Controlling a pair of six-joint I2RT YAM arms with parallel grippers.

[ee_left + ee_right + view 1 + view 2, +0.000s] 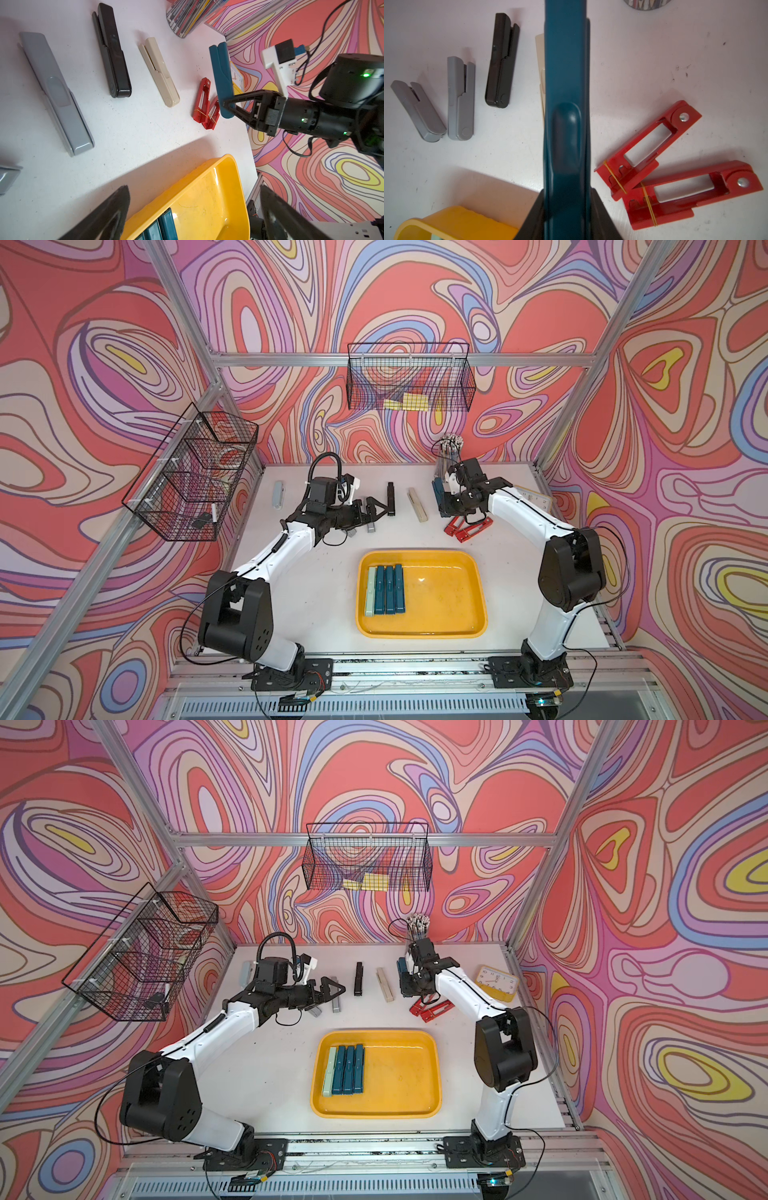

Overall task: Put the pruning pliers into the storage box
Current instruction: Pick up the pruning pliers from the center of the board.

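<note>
R claw [227,106] grips slim teal plastic pruning pliers [564,104].
Shallow yellow plastic storage box [440,601] lies base-ward of it, R arm nearer; L claw [336,990] wide open, empty.

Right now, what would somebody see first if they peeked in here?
Probably the swirly pink and purple walls all around. Next comes the bright yellow storage box at the front middle of the table, with four pruning pliers lined up on its left side. Behind it, the right hand grips a teal pliers.
</note>
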